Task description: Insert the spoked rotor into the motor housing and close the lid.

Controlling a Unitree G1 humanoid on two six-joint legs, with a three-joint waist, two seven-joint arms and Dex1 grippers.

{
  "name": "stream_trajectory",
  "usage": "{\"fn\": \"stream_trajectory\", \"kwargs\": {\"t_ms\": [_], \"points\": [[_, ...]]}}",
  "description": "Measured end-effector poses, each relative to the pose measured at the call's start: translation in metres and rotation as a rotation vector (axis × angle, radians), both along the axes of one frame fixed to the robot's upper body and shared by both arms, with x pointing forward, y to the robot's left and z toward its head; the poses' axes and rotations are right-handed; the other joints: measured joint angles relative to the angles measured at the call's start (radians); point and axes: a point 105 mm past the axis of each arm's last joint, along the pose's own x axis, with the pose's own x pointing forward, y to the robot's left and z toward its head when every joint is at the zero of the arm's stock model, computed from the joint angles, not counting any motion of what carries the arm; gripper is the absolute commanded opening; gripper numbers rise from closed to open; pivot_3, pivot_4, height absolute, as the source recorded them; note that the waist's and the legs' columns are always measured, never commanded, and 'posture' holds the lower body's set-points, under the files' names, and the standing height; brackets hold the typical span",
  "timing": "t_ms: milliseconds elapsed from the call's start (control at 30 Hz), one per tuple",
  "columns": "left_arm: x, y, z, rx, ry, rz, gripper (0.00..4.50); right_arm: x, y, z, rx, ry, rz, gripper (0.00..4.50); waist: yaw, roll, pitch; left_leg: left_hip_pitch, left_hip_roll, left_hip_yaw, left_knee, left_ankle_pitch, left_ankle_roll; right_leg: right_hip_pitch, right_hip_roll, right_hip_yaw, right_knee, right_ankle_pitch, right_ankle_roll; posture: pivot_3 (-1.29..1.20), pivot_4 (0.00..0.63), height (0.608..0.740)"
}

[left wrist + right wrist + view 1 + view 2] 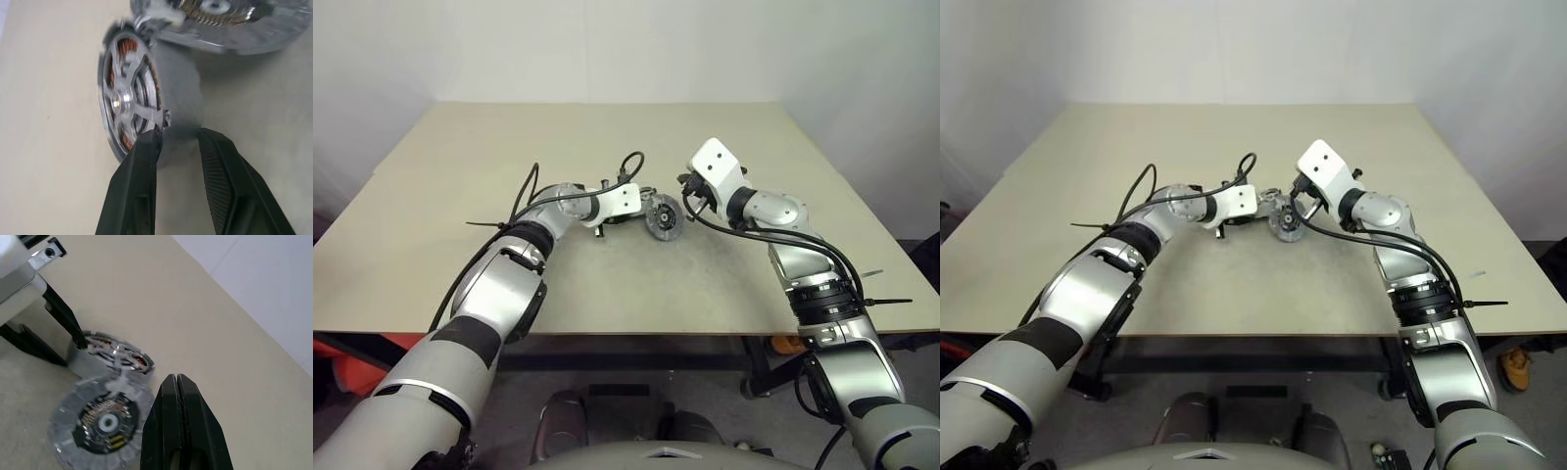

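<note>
The beige table is matte and flat, with wide bare surface to the left, right and far side of the two arms; its near edge runs straight across below the forearms, and the far edge meets a pale wall. All the work sits near the middle of the tabletop.

The left gripper reaches in from the left. Its two black ribbed fingers are partly open and clamp the wall of the motor housing, a short round silver cup held tipped on its edge. The spoked rotor sits in the mouth of the housing, its shiny spokes running from a small hub to a thin rim, with copper-coloured windings visible between them.

The lid, a round disc with a notched edge, a dark face and a lighter centre, lies just beside the housing and appears to touch its rim. In the head views the housing and lid show together as one small cluster between the two grippers.

The right gripper hovers close over the right side of that cluster, its black fingers pressed fully together and holding nothing. Black cables loop over both wrists near the parts, crowding the space above them.
</note>
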Motion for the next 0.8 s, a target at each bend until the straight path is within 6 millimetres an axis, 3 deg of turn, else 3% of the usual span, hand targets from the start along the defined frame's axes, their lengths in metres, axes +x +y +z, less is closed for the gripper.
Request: {"fn": "stream_trajectory", "kwargs": {"t_ms": [267,467,633,800], "points": [[-0.012,-0.022,0.01,-0.056,0.116,-0.079,0.99,0.001,-0.001,0.001,0.001,-0.008,-0.011,0.0,0.0,0.0,0.0,-0.001,0.0,0.0,-0.001,-0.001,0.001,0.0,-0.001,0.0,-0.001,0.0,0.0,0.0,0.0,0.74],[-0.034,-0.053,0.016,-0.114,0.256,-0.188,0.99,0.001,-0.002,0.001,-0.001,-0.011,-0.016,0.0,-0.001,0.0,0.001,-0.001,-0.002,0.001,-0.001,-0.002,0.003,0.0,-0.005,-0.001,-0.002,0.0,0.0,0.0,0.0,0.74],[-0.06,-0.073,0.005,-0.126,0.369,-0.267,0.99,0.002,-0.004,0.002,-0.004,-0.017,-0.026,0.0,-0.005,0.0,0.001,-0.001,-0.002,0.001,-0.001,-0.004,0.007,0.0,-0.005,-0.001,-0.002,0.0,0.0,0.0,0.0,0.74],[-0.07,-0.069,-0.012,-0.091,0.413,-0.263,0.99,0.002,-0.007,0.003,-0.007,-0.023,-0.037,0.0,-0.01,0.0,0.001,0.0,-0.001,0.002,-0.001,-0.004,0.007,0.0,-0.003,-0.001,-0.001,0.0,0.0,0.0,0.0,0.74]]}}
